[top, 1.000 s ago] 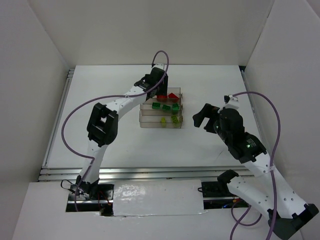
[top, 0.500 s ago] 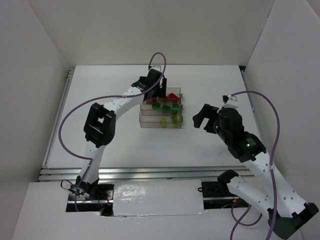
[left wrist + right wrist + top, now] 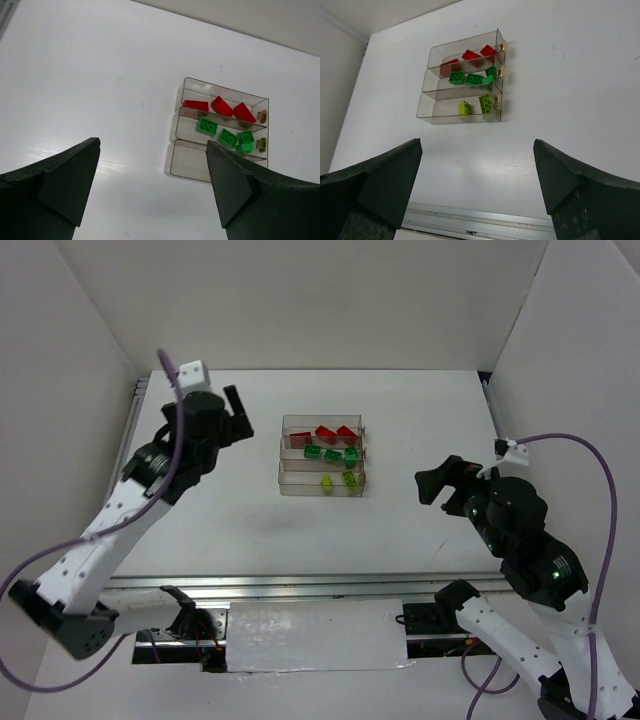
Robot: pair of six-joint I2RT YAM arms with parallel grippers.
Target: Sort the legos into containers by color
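The three clear containers [image 3: 283,480] stand joined in a stepped row at the table's middle. The far bin holds three red legos [image 3: 325,432], the middle bin four green ones [image 3: 333,454], and the near bin two yellow-green ones [image 3: 350,478]. My left gripper [image 3: 237,416] is open and empty, raised to the left of the bins. My right gripper [image 3: 438,478] is open and empty to their right. In the left wrist view the left gripper [image 3: 152,142] shows open, with the red legos [image 3: 221,106] and green legos [image 3: 227,136] ahead. In the right wrist view the right gripper [image 3: 477,142] shows open, with the yellow-green legos [image 3: 486,102] ahead.
White walls close in the table on the left, back and right. A metal rail [image 3: 300,585] runs along the near edge, also showing in the right wrist view [image 3: 480,222]. No loose bricks show on the white tabletop.
My left arm has pulled back from over the far bin to the left and risen, its gripper empty. My right arm has drawn back slightly to the right.
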